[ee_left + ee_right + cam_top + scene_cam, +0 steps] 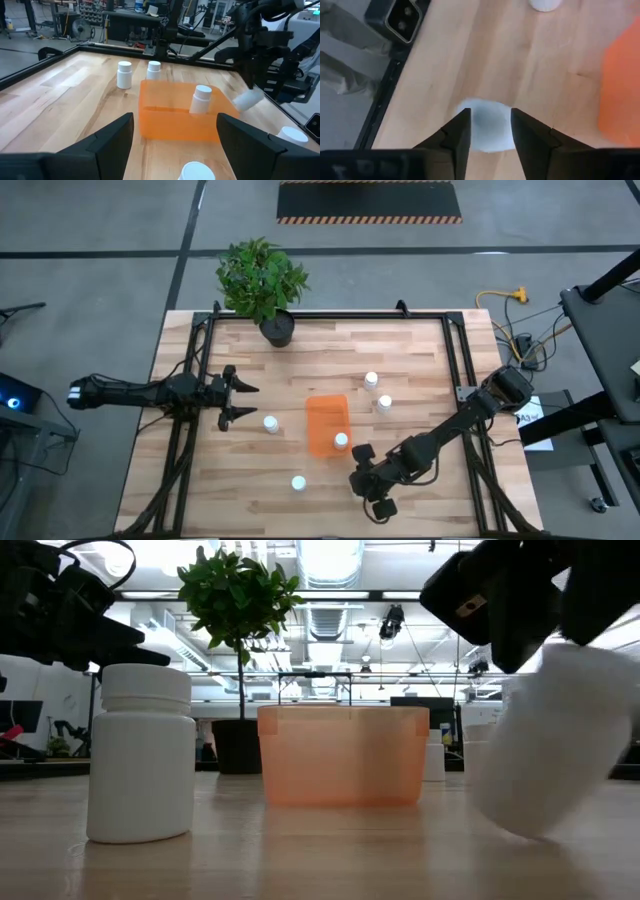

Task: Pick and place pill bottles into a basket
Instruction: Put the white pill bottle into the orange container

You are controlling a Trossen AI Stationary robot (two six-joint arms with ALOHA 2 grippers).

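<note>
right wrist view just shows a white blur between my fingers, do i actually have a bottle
Observer: Yes. The right gripper is shut on a pill bottle. The left wrist view shows it tilted and apparently lifted off the table, beside the basket.
Operator: anything in the basket already
Observer: One upright bottle stands inside it.
Operator: where is the left arm
Observer: The left gripper waits open at the table's left side, with a loose bottle between it and the basket.

One bottle (pixel 341 441) seemingly inside basket (pixel 324 413)
</note>
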